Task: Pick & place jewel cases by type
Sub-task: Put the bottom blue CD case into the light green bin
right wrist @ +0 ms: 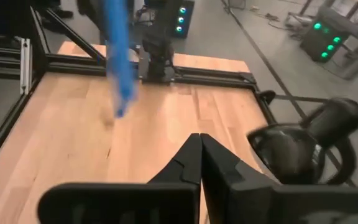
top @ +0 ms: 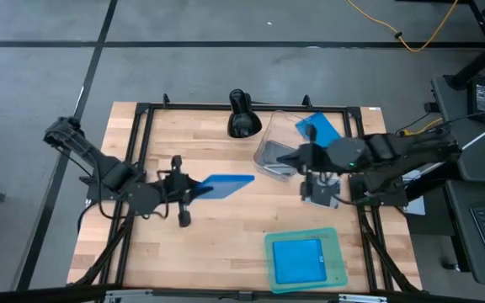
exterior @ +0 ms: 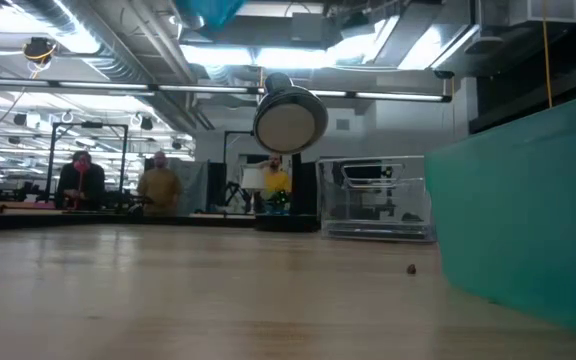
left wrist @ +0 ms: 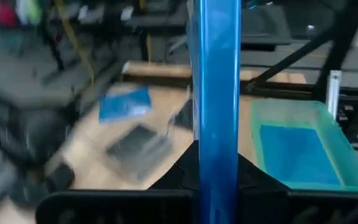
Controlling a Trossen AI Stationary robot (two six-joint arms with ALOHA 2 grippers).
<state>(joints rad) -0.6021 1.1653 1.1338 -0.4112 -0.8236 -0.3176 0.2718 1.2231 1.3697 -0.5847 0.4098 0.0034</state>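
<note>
My left gripper (top: 190,190) is shut on a bright blue jewel case (top: 227,183) and holds it above the middle of the table. A second blue case (top: 318,128) lies by the clear tub (top: 269,139), and a third (top: 297,259) lies flat in the teal tray (top: 338,268). Black-and-clear disc cases (top: 320,192) sit on the table near the right edge. My right gripper (top: 297,158) hovers shut at the tub's near right corner and touches nothing; its wrist view shows the shut fingers (right wrist: 200,140) and the held blue case (right wrist: 118,56) across the table. My left gripper (left wrist: 216,149) pinches the blue case's near short end (left wrist: 216,165) between its two fingers. The fingers come roughly level from the table's left. The case reaches out from them toward the right, turned edge-on to the wrist camera (left wrist: 216,74), and is lifted clear of the table.
A black desk lamp (top: 241,114) stands at the far edge, left of the tub. The teal tray's wall (exterior: 528,210) fills the low view's right side, with the tub (exterior: 378,200) behind it. A black frame rail (top: 141,151) borders the table. People sit in the room beyond.
</note>
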